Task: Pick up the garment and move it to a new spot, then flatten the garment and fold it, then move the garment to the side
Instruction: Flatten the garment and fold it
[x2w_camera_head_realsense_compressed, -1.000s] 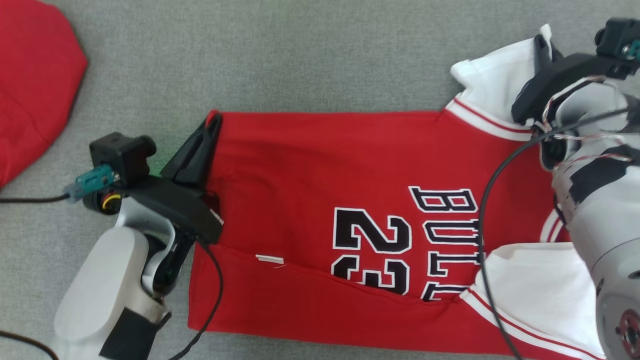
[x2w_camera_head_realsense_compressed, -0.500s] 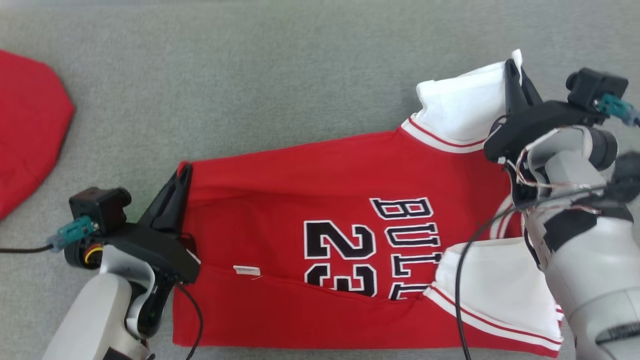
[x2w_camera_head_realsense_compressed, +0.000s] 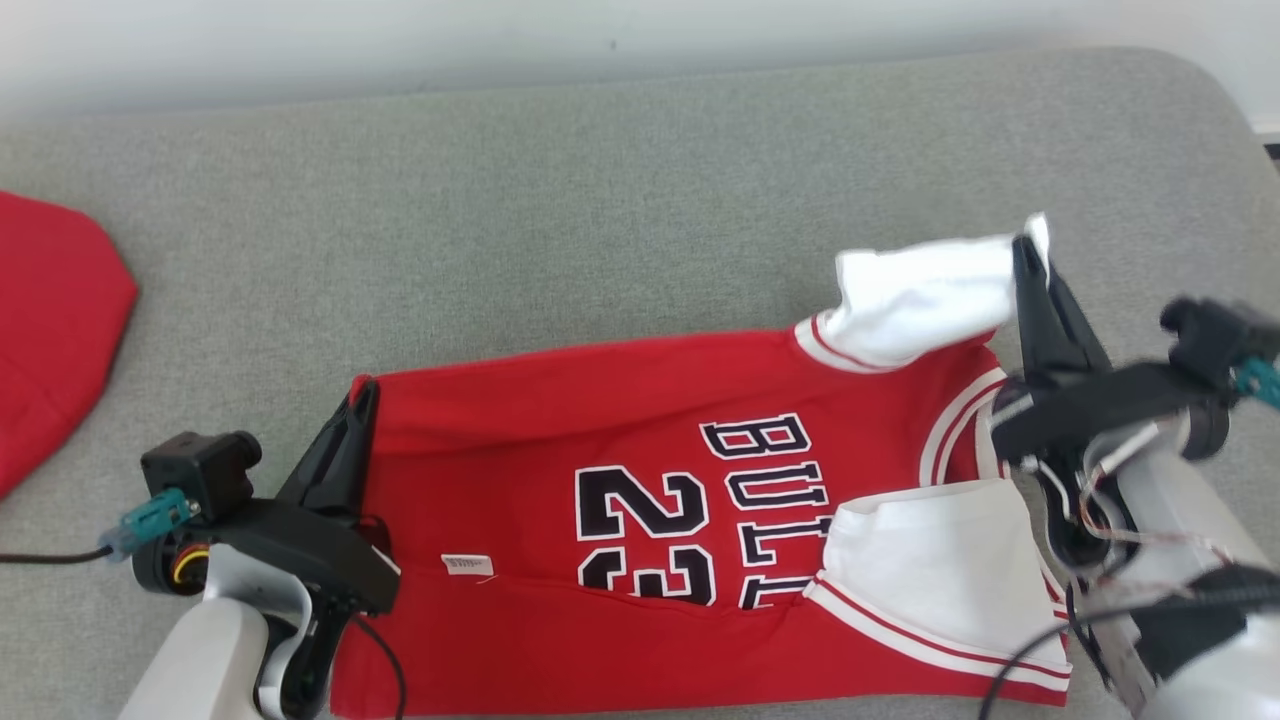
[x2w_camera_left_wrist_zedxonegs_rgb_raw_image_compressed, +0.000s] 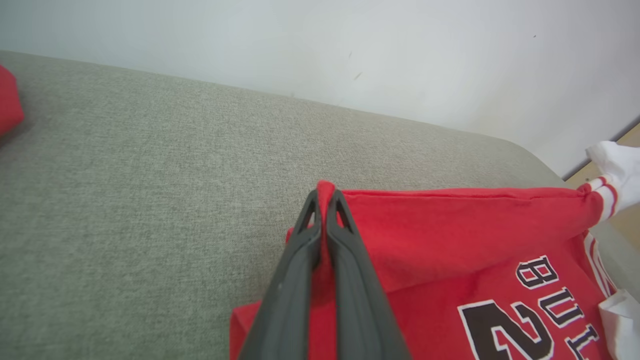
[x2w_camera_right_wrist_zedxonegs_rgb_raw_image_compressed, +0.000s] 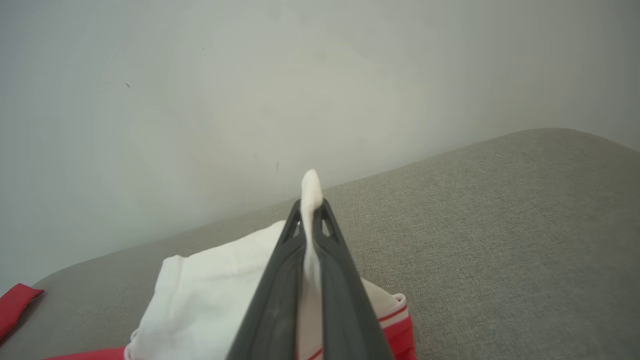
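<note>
The garment (x2w_camera_head_realsense_compressed: 640, 420) is a red jersey with white sleeves and black "BULLS 23" lettering, stretched sideways across the grey cushion (x2w_camera_head_realsense_compressed: 500, 200). My left gripper (x2w_camera_head_realsense_compressed: 362, 392) is shut on its red hem corner at the left; in the left wrist view the left gripper (x2w_camera_left_wrist_zedxonegs_rgb_raw_image_compressed: 325, 195) pinches that red corner (x2w_camera_left_wrist_zedxonegs_rgb_raw_image_compressed: 327, 187). My right gripper (x2w_camera_head_realsense_compressed: 1025, 250) is shut on the white sleeve (x2w_camera_head_realsense_compressed: 920, 290) at the right, lifted off the cushion. The right wrist view has white cloth (x2w_camera_right_wrist_zedxonegs_rgb_raw_image_compressed: 311, 187) sticking up between the shut fingers of the right gripper (x2w_camera_right_wrist_zedxonegs_rgb_raw_image_compressed: 311, 205).
A second red cloth (x2w_camera_head_realsense_compressed: 50, 320) lies at the cushion's left edge. A pale wall (x2w_camera_head_realsense_compressed: 600, 40) runs behind the cushion. The cushion's rounded right end (x2w_camera_head_realsense_compressed: 1200, 100) is near my right arm. Bare grey fabric spreads behind the garment.
The head camera has tilted up, bringing the wall into view. Both grippers keep their hold. The right gripper with the white sleeve has risen, and the jersey's far edge has come up with it.
</note>
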